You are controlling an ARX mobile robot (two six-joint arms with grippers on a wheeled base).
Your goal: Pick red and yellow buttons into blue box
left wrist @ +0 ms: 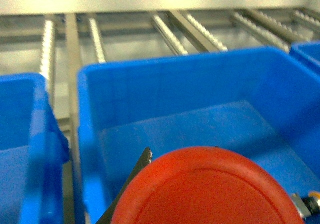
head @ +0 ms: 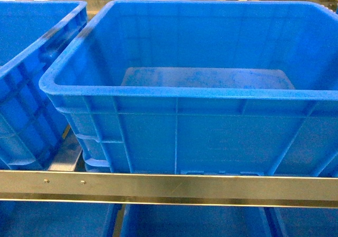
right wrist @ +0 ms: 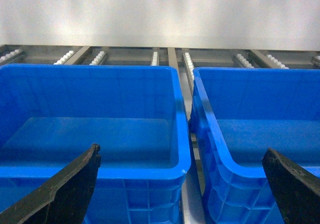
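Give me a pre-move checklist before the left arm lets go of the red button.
1. Red button in the left gripper: ok, its cap fills the left wrist view between the fingers.
2. Blue box beneath the button: ok.
3. Box floor free of other items: not ok, an item lies at the lower right of the left wrist view.
4. Right gripper empty: ok, fingers apart.
5. Yellow button located: likely, partly in view at the lower right edge of the left wrist view.

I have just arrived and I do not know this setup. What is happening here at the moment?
The left gripper holds the red button above a blue box, which has an item in it. The right gripper is open and holds nothing, facing two blue boxes. What is likely the yellow button is partly visible.
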